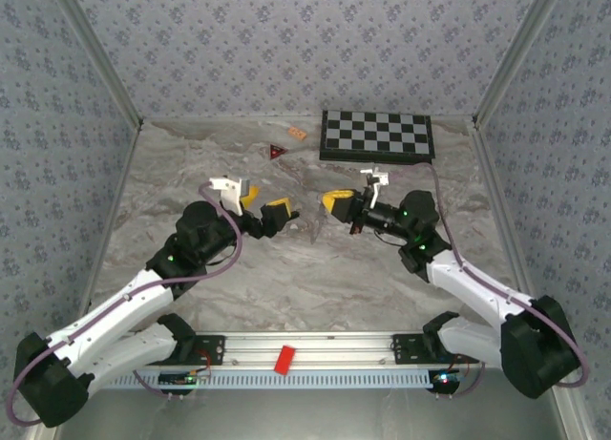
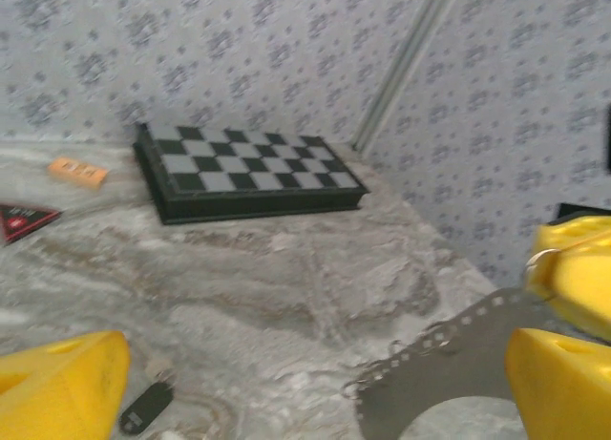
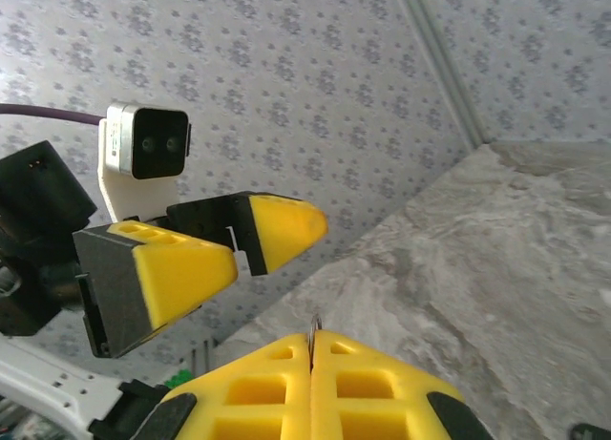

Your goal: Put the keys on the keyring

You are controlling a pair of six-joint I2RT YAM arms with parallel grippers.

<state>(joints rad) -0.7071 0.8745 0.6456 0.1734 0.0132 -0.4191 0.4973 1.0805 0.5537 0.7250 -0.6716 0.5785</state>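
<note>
Pinching the keyring [image 2: 458, 354] in my closed right gripper [image 3: 311, 349] above the marble table [image 2: 286, 268], I should lower my wide-spread left gripper [image 2: 320, 364] onto the black-headed key [image 2: 148, 408] lying on the marble below, gripping its head so the hole faces the ring.

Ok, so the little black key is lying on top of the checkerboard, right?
Not quite. The black key is lying on the marble table, not on top of the checkerboard, which sits further back. The left wrist view shows it.
</note>
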